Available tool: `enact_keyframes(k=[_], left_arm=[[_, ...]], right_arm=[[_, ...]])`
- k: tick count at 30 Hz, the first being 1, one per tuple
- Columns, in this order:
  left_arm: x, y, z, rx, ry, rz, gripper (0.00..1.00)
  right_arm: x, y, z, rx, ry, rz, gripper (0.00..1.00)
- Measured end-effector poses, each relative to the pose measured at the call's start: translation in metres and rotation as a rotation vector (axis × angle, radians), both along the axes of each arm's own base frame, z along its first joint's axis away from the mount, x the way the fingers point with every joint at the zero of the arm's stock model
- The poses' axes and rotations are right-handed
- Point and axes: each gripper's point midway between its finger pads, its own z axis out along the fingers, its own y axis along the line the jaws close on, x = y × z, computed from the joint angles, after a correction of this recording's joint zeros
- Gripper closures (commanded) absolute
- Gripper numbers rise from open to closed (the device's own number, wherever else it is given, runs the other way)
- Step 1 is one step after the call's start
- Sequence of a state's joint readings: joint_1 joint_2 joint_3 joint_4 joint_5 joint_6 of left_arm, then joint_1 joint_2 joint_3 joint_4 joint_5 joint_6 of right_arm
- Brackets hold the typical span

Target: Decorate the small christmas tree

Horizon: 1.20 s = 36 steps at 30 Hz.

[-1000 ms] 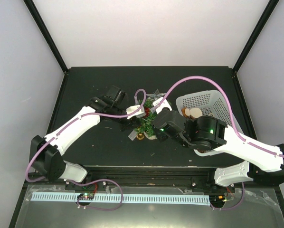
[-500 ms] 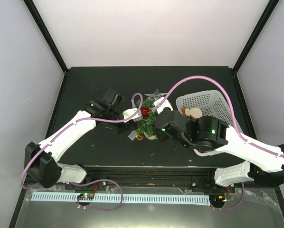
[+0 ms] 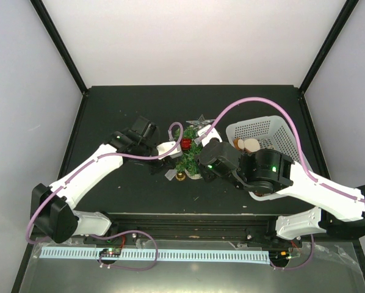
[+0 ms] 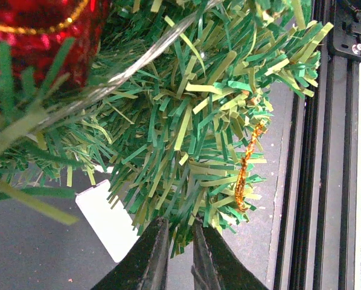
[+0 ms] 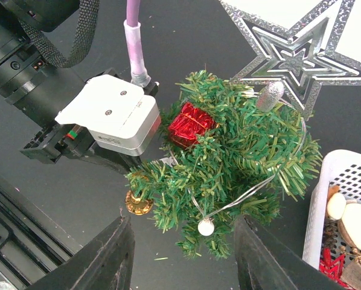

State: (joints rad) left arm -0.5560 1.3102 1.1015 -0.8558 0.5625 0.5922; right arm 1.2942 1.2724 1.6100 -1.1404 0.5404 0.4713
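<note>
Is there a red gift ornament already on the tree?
Yes: in the right wrist view a red gift ornament sits among the branches of the small christmas tree.

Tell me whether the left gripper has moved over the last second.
Yes. Against the fixed white basket, the left gripper has drawn slightly back left and toward the table's near edge, still beside the small christmas tree.

Green tree [image 5: 229, 151], red gift [image 5: 189, 122], silver star [image 5: 301, 57].
</note>
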Motion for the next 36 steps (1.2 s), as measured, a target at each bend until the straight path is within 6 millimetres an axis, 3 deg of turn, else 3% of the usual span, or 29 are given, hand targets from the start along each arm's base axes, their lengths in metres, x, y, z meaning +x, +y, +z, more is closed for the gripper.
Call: enact_keyframes(k=[12, 18, 22, 26, 29, 32, 36], left_arm=[[0.012, 0.009, -0.003, 0.041, -0.046, 0.041, 0.84], [0.023, 0.032, 0.006, 0.053, -0.101, 0.098, 0.82], [0.025, 0.043, 0.005, 0.061, -0.110, 0.119, 0.81], [0.025, 0.054, -0.003, 0.079, -0.086, 0.146, 0.80], [0.033, 0.068, -0.003, 0.074, -0.072, 0.200, 0.70], [0.041, 0.080, 0.001, 0.055, -0.045, 0.251, 0.60], [0.053, 0.080, 0.017, 0.011, -0.043, 0.273, 0.51]], right_arm=[[0.000, -0.007, 0.004, 0.012, -0.007, -0.016, 0.52], [0.000, -0.022, 0.013, 0.039, -0.021, -0.045, 0.52], [0.006, -0.037, 0.007, 0.047, -0.006, -0.090, 0.52], [0.030, -0.071, -0.015, 0.071, 0.062, -0.223, 0.47], [0.060, -0.131, -0.038, 0.113, 0.141, -0.446, 0.47], [0.076, -0.178, -0.055, 0.165, 0.222, -0.622, 0.47], [0.089, -0.214, -0.094, 0.190, 0.375, -0.772, 0.47]])
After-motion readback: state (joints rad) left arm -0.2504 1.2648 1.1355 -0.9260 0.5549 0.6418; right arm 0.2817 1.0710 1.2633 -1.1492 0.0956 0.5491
